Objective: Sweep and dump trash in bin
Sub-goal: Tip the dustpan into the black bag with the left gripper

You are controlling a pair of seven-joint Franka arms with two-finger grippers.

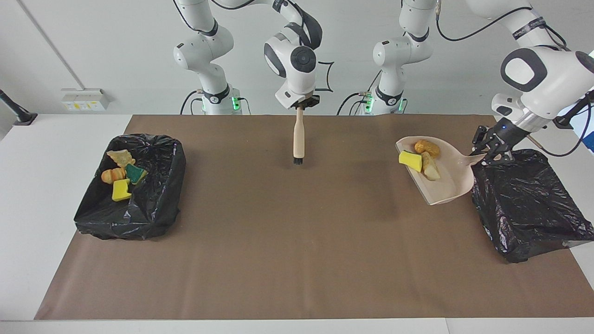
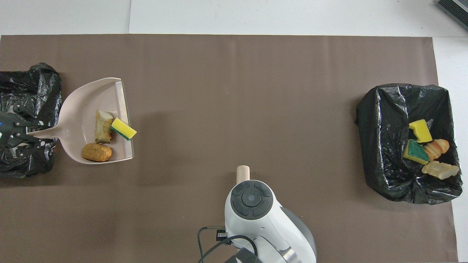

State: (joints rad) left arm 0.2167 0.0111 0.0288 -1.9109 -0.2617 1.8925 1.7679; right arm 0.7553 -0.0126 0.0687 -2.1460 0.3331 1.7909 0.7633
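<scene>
My left gripper [image 1: 492,148] [image 2: 22,131] is shut on the handle of the beige dustpan [image 1: 448,185] [image 2: 76,120]. It holds the pan raised at the edge of the black-lined bin [image 1: 524,204] [image 2: 25,87] at the left arm's end, with the handle over the bin. Three pieces of trash lie in the pan: a yellow sponge bit [image 1: 410,160] [image 2: 123,128], a brown chunk [image 1: 427,147] [image 2: 97,152] and a pale chunk [image 1: 430,168] [image 2: 103,126]. My right gripper [image 1: 300,104] is shut on the brush [image 1: 299,134] [image 2: 243,171], which hangs bristles down over the middle of the mat.
A second black-lined bin [image 1: 153,199] [image 2: 384,109] stands at the right arm's end and holds several scraps [image 1: 123,174] [image 2: 427,149]. A brown mat [image 1: 297,241] covers the table between the two bins.
</scene>
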